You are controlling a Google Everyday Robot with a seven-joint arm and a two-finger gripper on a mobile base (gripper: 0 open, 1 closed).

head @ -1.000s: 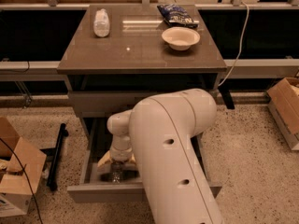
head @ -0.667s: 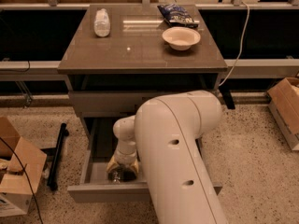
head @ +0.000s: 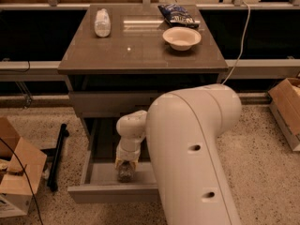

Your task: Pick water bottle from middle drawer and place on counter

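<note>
Down in the open middle drawer (head: 111, 193), near the front and left of centre, the gripper (head: 125, 166) is pointing straight down over the water bottle (head: 125, 174). The bottle shows only as a small dark shape just under the wrist, resting on the pale drawer floor. We cannot tell whether the gripper is clamped on it or merely around it. We judge the step in hand is securing the bottle and lifting it out. To do that well, the grip should sit on the bottle's body rather than its cap. The lift should go straight up until the bottle clears the drawer's low wall and the closed drawer front above. Only then should it swing toward the counter (head: 140, 55). Up there we would aim for the bare near area, away from the whitish bottle (head: 102, 22) at far left, the bowl (head: 182, 37) and the snack bag (head: 177, 14) at far right. Against a second ago, the gripper and the dark shape under it sit a little further right. The big white arm (head: 197, 149) has swung right too, covering more of the drawer's right half.
</note>
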